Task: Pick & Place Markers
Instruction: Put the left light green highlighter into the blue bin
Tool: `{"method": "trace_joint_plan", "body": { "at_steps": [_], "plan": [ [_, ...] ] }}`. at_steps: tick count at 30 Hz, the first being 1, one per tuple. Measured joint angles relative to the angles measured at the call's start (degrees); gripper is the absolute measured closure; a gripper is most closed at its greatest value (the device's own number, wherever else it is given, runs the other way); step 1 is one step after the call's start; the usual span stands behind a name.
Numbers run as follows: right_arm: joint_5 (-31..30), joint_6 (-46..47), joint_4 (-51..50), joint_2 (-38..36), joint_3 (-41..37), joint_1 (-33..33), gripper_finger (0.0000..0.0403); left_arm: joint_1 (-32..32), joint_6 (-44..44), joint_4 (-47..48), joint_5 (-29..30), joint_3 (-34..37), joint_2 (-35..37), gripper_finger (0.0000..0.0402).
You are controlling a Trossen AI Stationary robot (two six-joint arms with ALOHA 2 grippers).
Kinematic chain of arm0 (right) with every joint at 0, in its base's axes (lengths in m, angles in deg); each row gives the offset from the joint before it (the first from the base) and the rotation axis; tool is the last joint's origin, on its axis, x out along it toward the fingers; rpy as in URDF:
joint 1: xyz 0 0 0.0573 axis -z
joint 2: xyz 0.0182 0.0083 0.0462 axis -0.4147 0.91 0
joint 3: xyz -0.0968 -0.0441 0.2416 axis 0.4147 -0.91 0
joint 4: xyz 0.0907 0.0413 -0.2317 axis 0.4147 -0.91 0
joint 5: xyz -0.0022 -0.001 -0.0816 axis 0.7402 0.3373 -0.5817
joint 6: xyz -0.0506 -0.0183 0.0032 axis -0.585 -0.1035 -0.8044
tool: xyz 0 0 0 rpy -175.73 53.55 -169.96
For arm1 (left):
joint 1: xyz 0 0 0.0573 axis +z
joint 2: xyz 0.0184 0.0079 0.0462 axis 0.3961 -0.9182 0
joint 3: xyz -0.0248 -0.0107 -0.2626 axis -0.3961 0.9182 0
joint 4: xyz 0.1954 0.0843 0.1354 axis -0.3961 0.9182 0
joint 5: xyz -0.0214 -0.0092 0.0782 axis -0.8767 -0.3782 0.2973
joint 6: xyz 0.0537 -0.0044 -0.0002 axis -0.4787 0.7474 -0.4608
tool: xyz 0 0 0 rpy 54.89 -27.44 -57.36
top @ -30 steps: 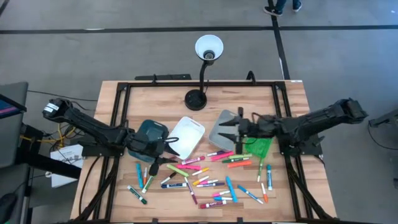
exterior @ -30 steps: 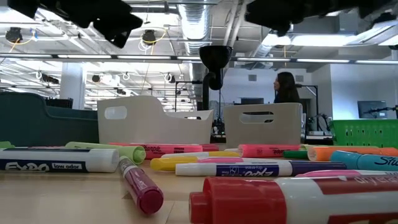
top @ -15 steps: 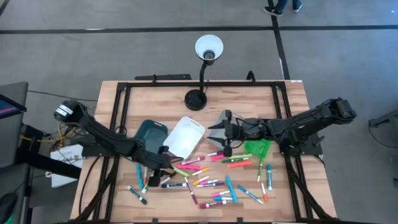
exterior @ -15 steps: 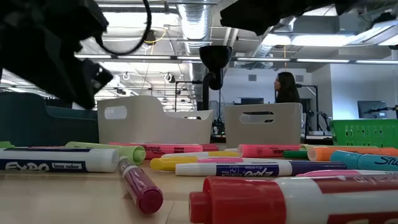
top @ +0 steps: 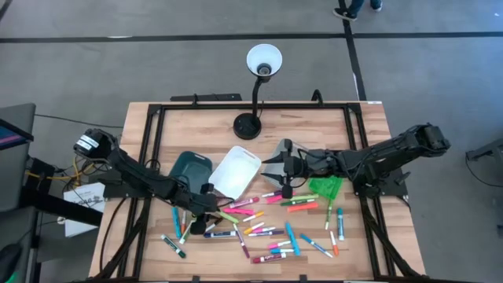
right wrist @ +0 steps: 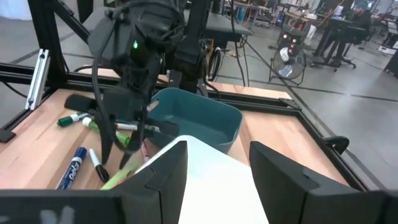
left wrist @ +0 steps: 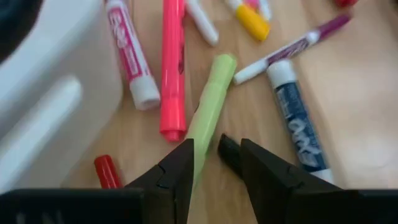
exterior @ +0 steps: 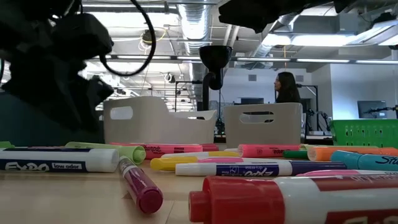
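Observation:
Several markers (top: 267, 228) in pink, green, blue, orange and yellow lie scattered flat on the table's near half. My left gripper (top: 211, 209) is low over their left part and open. In the left wrist view its fingers (left wrist: 214, 146) stand on either side of the near end of a lime-green marker (left wrist: 210, 109), with a pink marker (left wrist: 172, 68) lying beside it. My right gripper (top: 267, 169) hangs open (right wrist: 217, 152) above the grey bin (top: 236, 171), holding nothing. My left gripper has the lime marker's near end (left wrist: 198, 163) between its open fingers, coming from above and slanting down; the marker lies flat on the table. Whether a finger touches it, I cannot tell.
Teal bin (top: 189, 167), white bin, grey bin (top: 284, 149) and green bin (top: 326, 187) sit in a row across the table's middle. A lamp base (top: 247, 126) stands at the far side. Black frame rails (top: 153, 149) run along the table edges. A person (exterior: 286, 87) shows in the room beyond.
My left gripper has come down from beside the teal bin toward the near edge, onto the left part of the marker pile. My right gripper has moved toward the table's left, from over the grey bin toward the white bin. No marker has moved.

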Motion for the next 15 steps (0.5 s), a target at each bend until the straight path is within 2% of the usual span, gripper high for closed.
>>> {"method": "trace_joint_plan", "body": {
  "at_steps": [6, 12, 15],
  "plan": [
    [0.0, 0.0, 0.0, 0.0, 0.0, 0.0, 0.0239, 0.9, -0.2, 0.5, 2.5, 0.1, -2.7, 0.0275],
    [0.0, 0.0, 0.0, 0.0, 0.0, 0.0, 0.0241, 1.7, -0.1, 0.1, 2.1, 0.0, -2.6, 0.0277],
    [0.0, 0.0, 0.0, 0.0, 0.0, 0.0, 0.0241, 1.6, -0.2, 0.1, 1.0, 0.0, -2.6, 0.0293]
  ]
}}
